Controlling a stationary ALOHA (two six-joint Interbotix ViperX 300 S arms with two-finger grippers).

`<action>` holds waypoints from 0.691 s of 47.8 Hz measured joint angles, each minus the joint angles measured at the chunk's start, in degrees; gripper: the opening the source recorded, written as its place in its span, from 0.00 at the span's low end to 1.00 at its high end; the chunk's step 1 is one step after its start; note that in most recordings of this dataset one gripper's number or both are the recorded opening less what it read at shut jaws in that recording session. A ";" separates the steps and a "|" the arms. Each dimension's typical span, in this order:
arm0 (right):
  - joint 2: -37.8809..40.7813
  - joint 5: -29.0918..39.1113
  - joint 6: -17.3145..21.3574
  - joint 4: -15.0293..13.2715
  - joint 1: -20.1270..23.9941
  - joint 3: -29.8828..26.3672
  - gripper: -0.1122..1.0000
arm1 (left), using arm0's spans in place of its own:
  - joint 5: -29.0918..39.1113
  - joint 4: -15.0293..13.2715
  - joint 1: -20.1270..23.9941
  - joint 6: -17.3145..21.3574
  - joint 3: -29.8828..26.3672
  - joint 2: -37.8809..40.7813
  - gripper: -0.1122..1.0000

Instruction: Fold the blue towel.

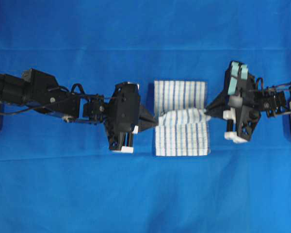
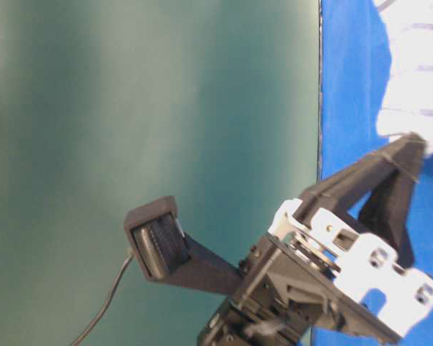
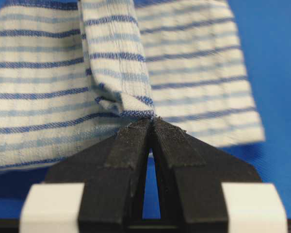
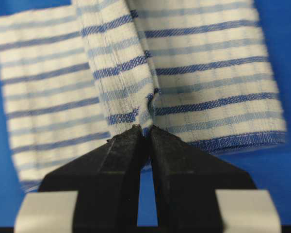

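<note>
The blue towel (image 1: 180,118), white with thin blue stripes, lies at the middle of the table. Its middle is pinched up into a raised ridge running left to right. My left gripper (image 1: 158,121) is shut on the towel's left edge (image 3: 136,104). My right gripper (image 1: 207,113) is shut on the towel's right edge (image 4: 144,119). In both wrist views the fingertips meet on a fold of cloth, and the towel spreads flat on either side. The table-level view shows one gripper's fingers (image 2: 397,162) touching the towel (image 2: 415,65).
A plain solid-blue cloth (image 1: 145,194) covers the whole table. The left arm (image 1: 39,92) reaches in from the left and the right arm (image 1: 276,99) from the right. A dark green wall (image 2: 144,108) fills the table-level view.
</note>
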 measured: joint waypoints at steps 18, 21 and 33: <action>3.16 0.18 0.09 0.97 3.60 -1.32 0.17 | 0.18 0.09 -1.49 -0.18 0.00 0.00 0.11; 3.34 0.18 0.09 0.97 3.96 -1.41 0.17 | 0.26 0.09 -1.67 -0.18 0.00 0.09 0.11; 3.52 0.88 0.70 1.23 4.57 -1.67 0.17 | 0.09 0.09 -1.76 -0.26 -0.26 0.97 0.12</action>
